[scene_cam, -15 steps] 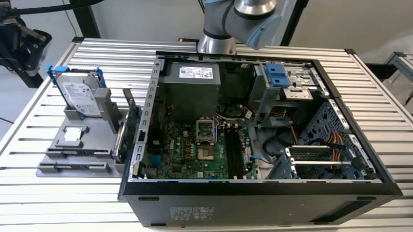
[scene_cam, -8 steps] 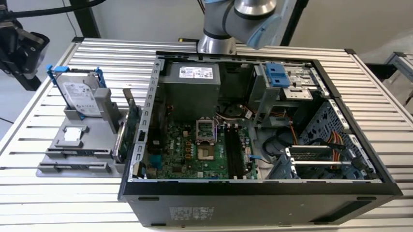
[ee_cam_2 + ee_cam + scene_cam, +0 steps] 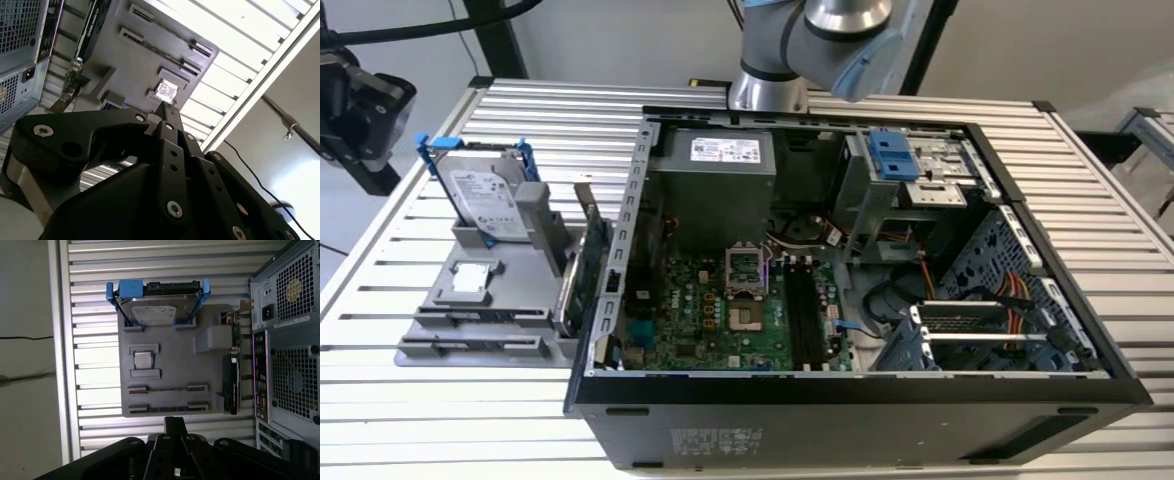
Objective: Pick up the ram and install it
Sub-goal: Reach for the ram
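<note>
Slatted metal surface (image 3: 1107, 200) is carrying an open computer case (image 3: 854, 420), and in the exterior view you are looking at a grey holder (image 3: 507, 295) sitting at nine o'clock from that case. The ram (image 3: 480, 318) is resting edge-on in the clip rows at the holder's six o'clock end, just beside a small square processor (image 3: 474, 278); you are not able to tell whether both rows are filled. A silver hard drive (image 3: 494, 205) in a blue frame is standing at the holder's twelve o'clock end. A green expansion card (image 3: 591, 255) is standing at its three o'clock edge, between holder and case. Inside the case, the dark memory slots (image 3: 803, 315) are lying at about four o'clock from the processor socket (image 3: 744, 268). In the first wrist view your gripper (image 3: 175, 421) is hovering apart from the ram, its fingers pressed together and gripping nothing.
</note>
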Motion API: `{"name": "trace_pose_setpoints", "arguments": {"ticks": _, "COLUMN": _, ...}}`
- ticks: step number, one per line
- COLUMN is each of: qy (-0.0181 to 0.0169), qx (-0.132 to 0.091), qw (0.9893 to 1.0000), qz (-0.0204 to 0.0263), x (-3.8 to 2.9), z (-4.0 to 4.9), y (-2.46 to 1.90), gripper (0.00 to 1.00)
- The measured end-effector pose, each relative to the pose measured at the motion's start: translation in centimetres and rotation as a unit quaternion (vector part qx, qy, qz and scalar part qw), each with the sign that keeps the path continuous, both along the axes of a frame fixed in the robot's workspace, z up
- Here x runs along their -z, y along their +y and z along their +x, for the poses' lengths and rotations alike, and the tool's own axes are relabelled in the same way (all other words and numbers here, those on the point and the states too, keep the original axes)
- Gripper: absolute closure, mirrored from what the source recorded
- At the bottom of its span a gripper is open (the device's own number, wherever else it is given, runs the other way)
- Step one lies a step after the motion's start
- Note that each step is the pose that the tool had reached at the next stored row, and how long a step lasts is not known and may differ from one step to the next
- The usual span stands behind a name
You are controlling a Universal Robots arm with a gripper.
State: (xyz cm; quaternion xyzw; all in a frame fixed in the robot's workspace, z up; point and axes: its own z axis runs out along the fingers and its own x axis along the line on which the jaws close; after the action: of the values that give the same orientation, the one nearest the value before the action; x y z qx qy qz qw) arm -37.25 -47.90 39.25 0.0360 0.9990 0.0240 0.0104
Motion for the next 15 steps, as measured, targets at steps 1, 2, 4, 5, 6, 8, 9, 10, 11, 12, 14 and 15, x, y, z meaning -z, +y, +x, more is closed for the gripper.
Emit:
{"name": "trace_pose_setpoints", "arguments": {"ticks": 1, "qy": 0.0000, "qx": 0.000, "qw": 1.0000, "qz": 0.0000, "x": -0.01, "z": 0.00, "y": -0.11, "gripper": 1.00}}
{"name": "trace_pose_setpoints", "arguments": {"ticks": 2, "qy": 0.0000, "qx": 0.000, "qw": 1.0000, "qz": 0.0000, "x": 0.00, "z": 0.00, "y": -0.20, "gripper": 1.00}}
{"name": "trace_pose_setpoints", "arguments": {"ticks": 4, "qy": 0.0000, "qx": 0.000, "qw": 1.0000, "qz": 0.0000, "x": 0.00, "z": -0.02, "y": -0.37, "gripper": 1.00}}
{"name": "trace_pose_setpoints", "arguments": {"ticks": 5, "qy": 0.0000, "qx": 0.000, "qw": 1.0000, "qz": -0.0001, "x": 0.00, "z": -0.02, "y": -0.45, "gripper": 1.00}}
{"name": "trace_pose_setpoints", "arguments": {"ticks": 6, "qy": 0.0000, "qx": 0.000, "qw": 1.0000, "qz": 0.0000, "x": 0.00, "z": -0.02, "y": -0.53, "gripper": 1.00}}
{"name": "trace_pose_setpoints", "arguments": {"ticks": 8, "qy": 0.0000, "qx": 0.000, "qw": 1.0000, "qz": 0.0000, "x": 0.00, "z": -0.03, "y": -0.61, "gripper": 1.00}}
{"name": "trace_pose_setpoints", "arguments": {"ticks": 9, "qy": 0.0001, "qx": 0.000, "qw": 1.0000, "qz": -0.0001, "x": 0.00, "z": -0.03, "y": -0.63, "gripper": 1.00}}
{"name": "trace_pose_setpoints", "arguments": {"ticks": 10, "qy": 0.0000, "qx": 0.000, "qw": 1.0000, "qz": 0.0000, "x": 0.00, "z": -0.03, "y": -0.63, "gripper": 1.00}}
{"name": "trace_pose_setpoints", "arguments": {"ticks": 11, "qy": 0.0000, "qx": 0.000, "qw": 1.0000, "qz": 0.0000, "x": 0.01, "z": -0.02, "y": -0.64, "gripper": 1.00}}
{"name": "trace_pose_setpoints", "arguments": {"ticks": 12, "qy": 0.0000, "qx": 0.000, "qw": 1.0000, "qz": 0.0000, "x": 0.01, "z": -0.03, "y": -0.64, "gripper": 1.00}}
{"name": "trace_pose_setpoints", "arguments": {"ticks": 14, "qy": 0.0000, "qx": 0.000, "qw": 1.0000, "qz": 0.0000, "x": 0.01, "z": -0.03, "y": -0.65, "gripper": 1.00}}
{"name": "trace_pose_setpoints", "arguments": {"ticks": 15, "qy": 0.0000, "qx": 0.000, "qw": 1.0000, "qz": 0.0000, "x": 0.01, "z": -0.03, "y": -0.65, "gripper": 1.00}}
